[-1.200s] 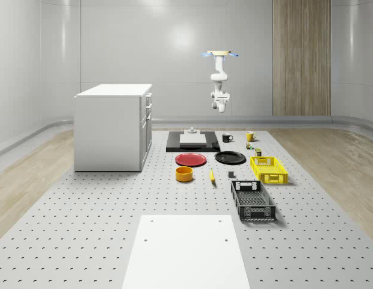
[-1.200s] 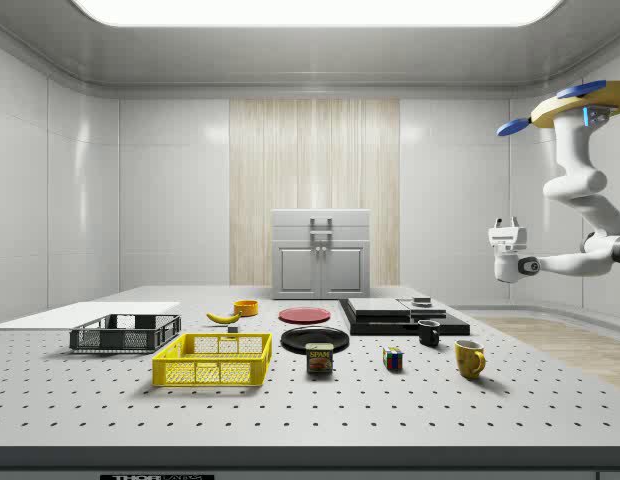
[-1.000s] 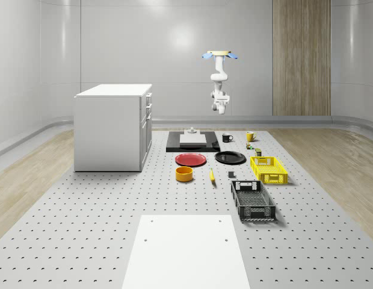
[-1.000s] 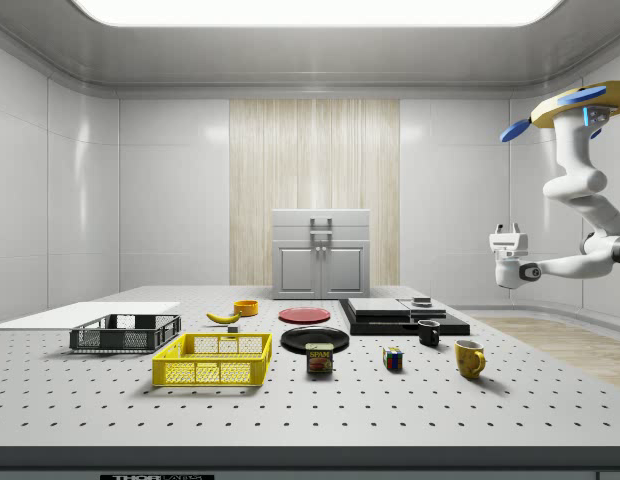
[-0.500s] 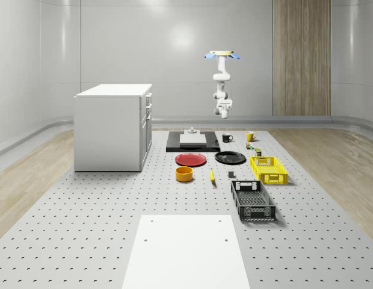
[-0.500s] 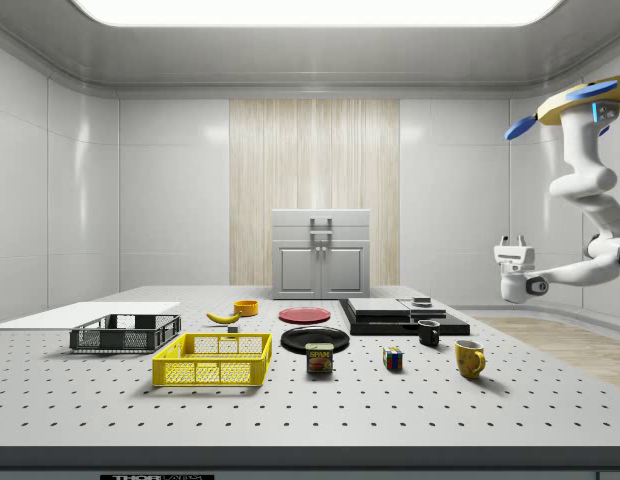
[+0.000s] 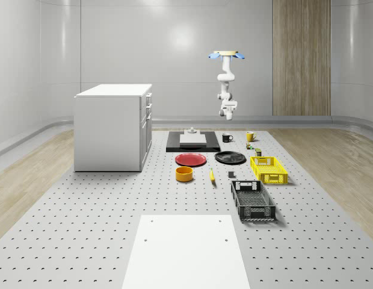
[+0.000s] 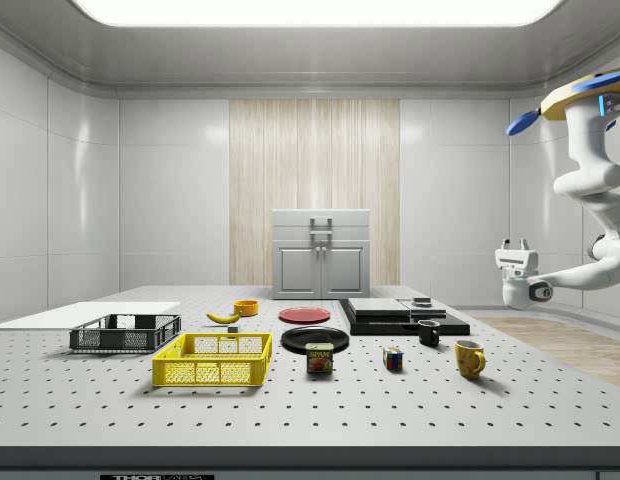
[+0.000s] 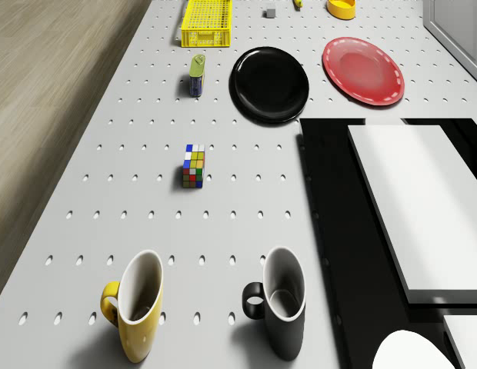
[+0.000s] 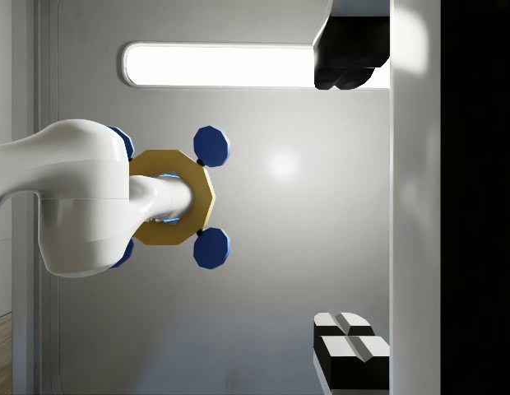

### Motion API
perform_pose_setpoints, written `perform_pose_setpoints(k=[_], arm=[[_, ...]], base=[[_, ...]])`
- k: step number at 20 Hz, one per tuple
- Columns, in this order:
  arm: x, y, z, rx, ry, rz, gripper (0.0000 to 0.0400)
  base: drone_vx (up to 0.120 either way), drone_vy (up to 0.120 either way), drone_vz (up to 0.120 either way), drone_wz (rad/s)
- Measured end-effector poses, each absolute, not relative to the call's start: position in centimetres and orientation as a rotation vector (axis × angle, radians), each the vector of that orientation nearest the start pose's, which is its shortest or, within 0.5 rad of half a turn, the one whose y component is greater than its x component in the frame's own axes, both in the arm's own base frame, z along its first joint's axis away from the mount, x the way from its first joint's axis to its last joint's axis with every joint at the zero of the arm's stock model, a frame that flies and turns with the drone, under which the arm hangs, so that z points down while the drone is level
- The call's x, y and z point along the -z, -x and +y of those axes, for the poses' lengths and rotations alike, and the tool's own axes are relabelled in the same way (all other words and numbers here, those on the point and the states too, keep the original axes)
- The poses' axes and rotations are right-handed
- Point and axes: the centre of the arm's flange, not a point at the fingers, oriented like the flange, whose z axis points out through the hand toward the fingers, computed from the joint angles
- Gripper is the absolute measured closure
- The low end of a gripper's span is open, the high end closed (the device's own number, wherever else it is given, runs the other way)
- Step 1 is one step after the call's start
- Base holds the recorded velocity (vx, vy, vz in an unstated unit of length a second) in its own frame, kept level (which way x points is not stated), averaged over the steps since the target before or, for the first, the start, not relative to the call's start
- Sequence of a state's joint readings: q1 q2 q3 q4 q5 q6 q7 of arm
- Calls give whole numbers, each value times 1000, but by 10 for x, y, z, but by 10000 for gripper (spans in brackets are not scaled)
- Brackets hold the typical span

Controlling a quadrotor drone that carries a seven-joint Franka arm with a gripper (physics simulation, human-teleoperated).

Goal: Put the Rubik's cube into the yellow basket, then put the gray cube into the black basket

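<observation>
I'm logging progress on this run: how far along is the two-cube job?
Nothing looks done yet. The multicoloured Rubik's cube sits on the perforated table, apart from the yellow mesh basket. The small gray cube lies on the table too, outside the black mesh basket. The drone hovers past the table's far end, its gripper pointing upward, holding nothing. Both placements remain.

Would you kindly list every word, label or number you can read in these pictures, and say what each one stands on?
"SPAM": on the can standing on the table between the yellow basket and the Rubik's cube, read in the side view.
Strip of print at the table's front edge, side view: too small to read.
Can's label in the drone view: too blurred to read.
Nothing else bears text.
</observation>
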State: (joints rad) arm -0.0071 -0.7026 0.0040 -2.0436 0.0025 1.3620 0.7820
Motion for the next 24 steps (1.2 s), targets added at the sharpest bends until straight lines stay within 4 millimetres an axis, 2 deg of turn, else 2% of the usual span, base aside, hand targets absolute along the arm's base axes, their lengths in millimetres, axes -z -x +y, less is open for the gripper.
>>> perform_pose_setpoints(k=[24], arm=[[-691,-302,1,64,2898,1201,0]], base=[[120,120,0,0]])
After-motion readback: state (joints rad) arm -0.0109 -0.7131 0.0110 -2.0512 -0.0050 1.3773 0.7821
